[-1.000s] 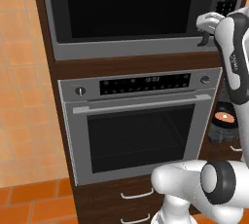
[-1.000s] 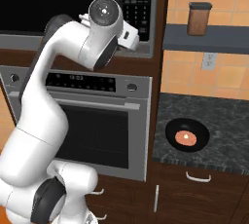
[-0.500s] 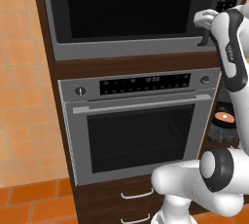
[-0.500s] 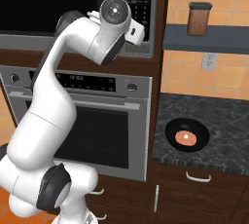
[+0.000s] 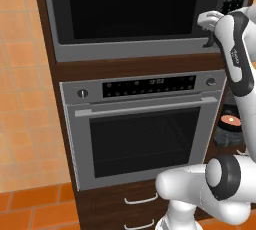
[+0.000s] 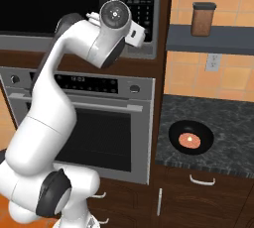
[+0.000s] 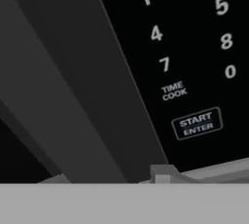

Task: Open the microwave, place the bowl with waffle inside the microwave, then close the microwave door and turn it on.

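The microwave point(image 5: 125, 14) is built in above a steel oven point(image 5: 142, 129), its black glass microwave door point(image 5: 130, 4) shut. On its keypad point(image 7: 194, 57), seen close in the hand view, the digits 1, 4, 7, 5, 8, 0 and the words TIME COOK and START ENTER can be read. The gripper point(image 5: 210, 36) is raised at the door's lower right corner by the handle strip; how wide its jaws stand cannot be told. The bowl with waffle point(image 6: 191, 138) sits on the dark counter point(image 6: 233, 128), shown whole from the right base camera.

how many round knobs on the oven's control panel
2: one knob at the panel's left end, one knob at its right end, beside the arm. None look hidden.
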You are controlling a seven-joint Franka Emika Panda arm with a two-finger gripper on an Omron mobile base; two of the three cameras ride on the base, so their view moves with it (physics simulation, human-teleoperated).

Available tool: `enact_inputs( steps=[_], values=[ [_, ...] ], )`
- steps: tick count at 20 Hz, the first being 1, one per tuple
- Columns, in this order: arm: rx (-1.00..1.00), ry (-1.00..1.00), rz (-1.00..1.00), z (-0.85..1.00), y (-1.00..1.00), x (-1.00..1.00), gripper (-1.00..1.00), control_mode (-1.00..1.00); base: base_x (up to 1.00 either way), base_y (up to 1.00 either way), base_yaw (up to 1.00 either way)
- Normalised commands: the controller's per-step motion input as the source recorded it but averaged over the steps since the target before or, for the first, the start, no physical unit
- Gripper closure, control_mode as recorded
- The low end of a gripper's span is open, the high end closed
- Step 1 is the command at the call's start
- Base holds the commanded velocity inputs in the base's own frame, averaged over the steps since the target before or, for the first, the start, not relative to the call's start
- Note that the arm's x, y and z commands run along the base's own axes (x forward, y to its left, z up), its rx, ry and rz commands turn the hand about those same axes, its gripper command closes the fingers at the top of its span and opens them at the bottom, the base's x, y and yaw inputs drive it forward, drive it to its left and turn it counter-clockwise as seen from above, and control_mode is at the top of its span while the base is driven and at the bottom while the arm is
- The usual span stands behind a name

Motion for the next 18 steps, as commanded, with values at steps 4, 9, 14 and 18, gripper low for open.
enact_inputs(
  steps=[4,9,14,18],
  values=[
    [0.00,0.00,0.00,0.00,0.00,-0.06,1.00,-1.00,0.00,0.00,0.00],
    [0.00,-0.03,-0.17,0.06,-0.09,-0.87,1.00,-1.00,0.00,0.00,0.00],
    [-0.12,-0.06,-0.27,0.03,-0.15,-1.00,1.00,-1.00,0.00,0.00,0.00],
    [-0.25,-0.11,-0.21,0.00,0.00,-1.00,1.00,-1.00,0.00,0.00,0.00]
  ],
)
